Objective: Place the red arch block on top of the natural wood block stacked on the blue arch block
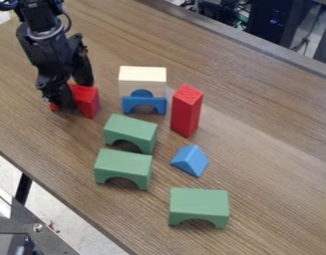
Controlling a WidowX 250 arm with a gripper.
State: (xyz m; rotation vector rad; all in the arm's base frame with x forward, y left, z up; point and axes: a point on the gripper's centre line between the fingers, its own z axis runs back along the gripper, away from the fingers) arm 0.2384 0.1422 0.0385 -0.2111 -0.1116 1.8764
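The black end effector [75, 94] is at the upper left of the view, low over the desk [258, 134], and it is wide open, and I cannot tell if it holds something. The lying red block [89, 102] is directly at its tip, partly covered by it, and it has flat faces and straight edges. To the right of this block, there is a pale cream block [142, 75] with smooth surface, which looks like plain wood. A blue rounded piece [142, 93] shows in the curved cut at its lower edge, and just below in the view is a blue arch [130, 104]. Next to them, the tall red block [185, 112] stands upright, with a square-cornered shape. Nearer to the camera, the upper green arch [130, 130] and the middle green arch [123, 162] are close together, and the blue wedge [190, 160], of triangular form, lies at their right. The lowest green arch [199, 202] is apart from them. The desk has a brown surface with long, streaky wood grain.
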